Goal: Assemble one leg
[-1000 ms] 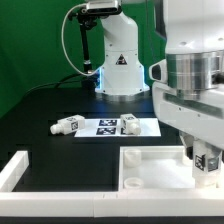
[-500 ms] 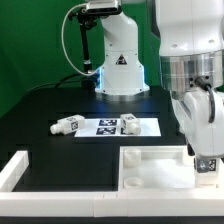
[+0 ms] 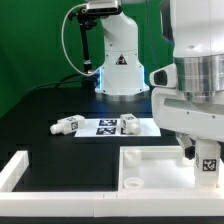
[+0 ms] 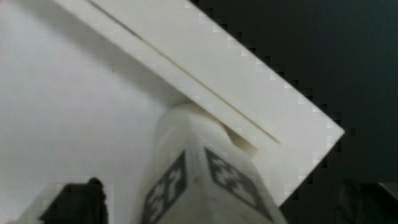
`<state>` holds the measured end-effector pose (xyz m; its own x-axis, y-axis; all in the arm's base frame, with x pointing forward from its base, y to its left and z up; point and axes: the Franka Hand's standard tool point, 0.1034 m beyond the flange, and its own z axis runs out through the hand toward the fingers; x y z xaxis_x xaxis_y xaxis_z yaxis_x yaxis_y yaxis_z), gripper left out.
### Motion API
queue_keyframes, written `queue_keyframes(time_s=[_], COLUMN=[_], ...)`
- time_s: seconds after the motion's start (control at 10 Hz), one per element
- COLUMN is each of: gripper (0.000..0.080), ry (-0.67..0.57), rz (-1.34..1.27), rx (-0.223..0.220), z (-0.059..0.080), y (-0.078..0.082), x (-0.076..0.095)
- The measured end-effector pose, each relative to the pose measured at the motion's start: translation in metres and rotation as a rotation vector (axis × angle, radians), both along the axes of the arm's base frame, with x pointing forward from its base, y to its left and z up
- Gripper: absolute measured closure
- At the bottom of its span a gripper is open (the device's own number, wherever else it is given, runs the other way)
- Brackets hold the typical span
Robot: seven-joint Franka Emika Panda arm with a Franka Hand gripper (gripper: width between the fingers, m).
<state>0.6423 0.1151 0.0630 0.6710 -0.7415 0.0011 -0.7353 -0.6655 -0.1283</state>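
My gripper [image 3: 206, 160] is open round a leg [image 3: 209, 165], a stubby white peg with black-and-white tags. The leg stands upright at the large white square panel [image 3: 150, 165], at the near corner on the exterior view's right. In the wrist view the leg [image 4: 205, 180] stands between my dark fingers [image 4: 80, 203], its end at the corner of the panel [image 4: 89, 90]; whether it is in the socket is hidden. My gripper [image 4: 214, 208] has let go of it. Two more legs lie on the table, one [image 3: 68, 126] left of the marker board and one [image 3: 128, 122] on it.
The marker board [image 3: 108, 128] lies flat behind the panel. A white L-shaped rail [image 3: 15, 168] stands at the front on the exterior view's left. The arm's base [image 3: 120, 65] stands at the back, before a green backdrop.
My wrist has turned above the panel's corner and turned back. The leg has been let go by the gripper at the same corner. The loose legs have not moved.
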Motion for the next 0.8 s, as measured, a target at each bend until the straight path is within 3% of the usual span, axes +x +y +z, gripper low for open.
queue_keyframes(time_s=[0.2, 0.3, 0.6, 0.8], gripper=[0.0151, 0.0151, 0.0170, 0.0518], ry=[-0.012, -0.033, -0.032, -0.024], rz=[0.154, 0.457, 0.479, 0.379], rx=[-0.023, -0.081, -0.089, -0.079], z=[-0.0001, 0.0017, 0.0003, -0.0001], y=[-0.0013, -0.0006, -0.0008, -0.0015], x=[0.0001, 0.0021, 0.0011, 0.0007])
